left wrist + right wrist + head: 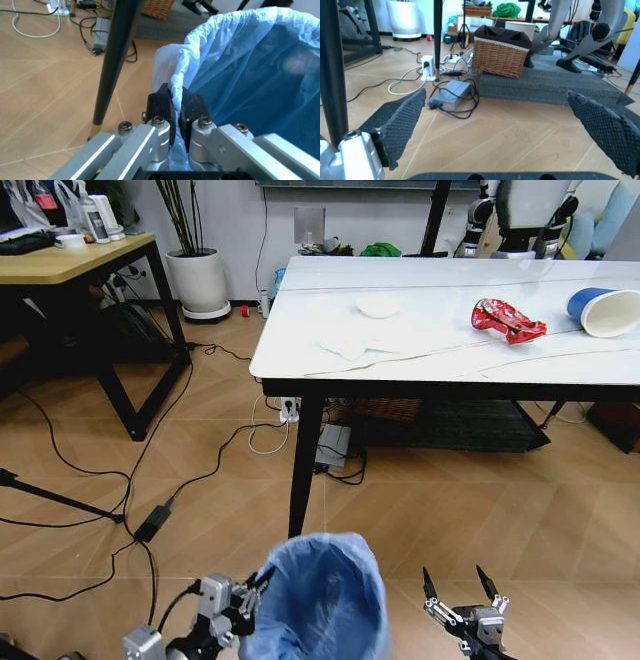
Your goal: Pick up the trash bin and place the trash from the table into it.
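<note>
Below the table [300,360], the left gripper [175,107] pinches the trash bin [325,600] rim; the right gripper [462,588] hangs spread beside it. The can [508,320], cup [605,310] and paper [378,305] wait uncollected.

Cut off by the head view's lower edge: base of the trash bin [325,600] and both arms behind the left hand [255,588] and right hand [460,583]; cropped at the right edge, part of the blue paper cup [605,310] and the counter [450,360].
</note>
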Robot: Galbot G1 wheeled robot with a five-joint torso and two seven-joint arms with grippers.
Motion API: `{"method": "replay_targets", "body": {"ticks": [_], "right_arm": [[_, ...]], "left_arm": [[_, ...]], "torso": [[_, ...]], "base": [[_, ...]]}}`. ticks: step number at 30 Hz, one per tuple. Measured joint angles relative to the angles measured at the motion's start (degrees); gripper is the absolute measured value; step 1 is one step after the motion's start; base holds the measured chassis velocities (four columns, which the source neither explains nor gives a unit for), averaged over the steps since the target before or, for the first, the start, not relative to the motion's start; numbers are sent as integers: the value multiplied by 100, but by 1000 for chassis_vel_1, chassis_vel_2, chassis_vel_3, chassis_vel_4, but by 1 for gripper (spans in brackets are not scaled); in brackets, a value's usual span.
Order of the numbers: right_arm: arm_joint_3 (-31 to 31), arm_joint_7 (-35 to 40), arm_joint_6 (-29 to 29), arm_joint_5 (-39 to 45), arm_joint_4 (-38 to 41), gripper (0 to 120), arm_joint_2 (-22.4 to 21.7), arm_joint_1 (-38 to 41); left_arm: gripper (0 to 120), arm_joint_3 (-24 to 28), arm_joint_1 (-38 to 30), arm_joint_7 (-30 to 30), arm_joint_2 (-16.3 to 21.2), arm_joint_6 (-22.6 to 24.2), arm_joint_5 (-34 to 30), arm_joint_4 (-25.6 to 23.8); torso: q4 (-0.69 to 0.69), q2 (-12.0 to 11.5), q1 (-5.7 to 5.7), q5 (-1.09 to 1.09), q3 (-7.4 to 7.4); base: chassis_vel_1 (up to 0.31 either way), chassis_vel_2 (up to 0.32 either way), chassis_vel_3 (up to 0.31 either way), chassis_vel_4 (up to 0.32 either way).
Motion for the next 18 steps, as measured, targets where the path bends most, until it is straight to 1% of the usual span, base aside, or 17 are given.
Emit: {"method": "replay_targets", "body": {"ticks": [3,7,9,10,13,15,18], "right_arm": [[2,0,0,0,0,100,0,-5],[3,1,1,0,4,100,0,-6],[2,0,1,0,4,100,0,-6],[1,1,1,0,3,100,0,-2],[0,1,1,1,-2,100,0,0],[0,2,0,8,-5,100,0,4],[7,5,-8,16,-6,100,0,11]], "left_arm": [[0,-4,10,-10,-9,-10,-39,0],[0,-38,-1,-24,-41,-48,-44,-1],[0,-39,-1,-24,-43,-51,-41,-1],[0,-40,-3,-23,-50,-60,-13,3],[0,-42,-7,-21,-63,-71,7,12],[0,-40,-9,-11,-83,-82,36,15],[0,-28,-17,-7,-99,-84,60,22]], "torso": [[0,42,10,-1,33],[0,178,44,-1,133],[0,190,46,-1,143],[0,239,55,0,183],[-1,288,66,0,222],[0,363,87,0,277],[0,432,113,0,319]], "base": [[0,0,0,0],[0,0,0,0],[0,0,0,0],[0,0,0,0],[0,0,0,0],[49,50,60,54],[71,56,63,62]]}}
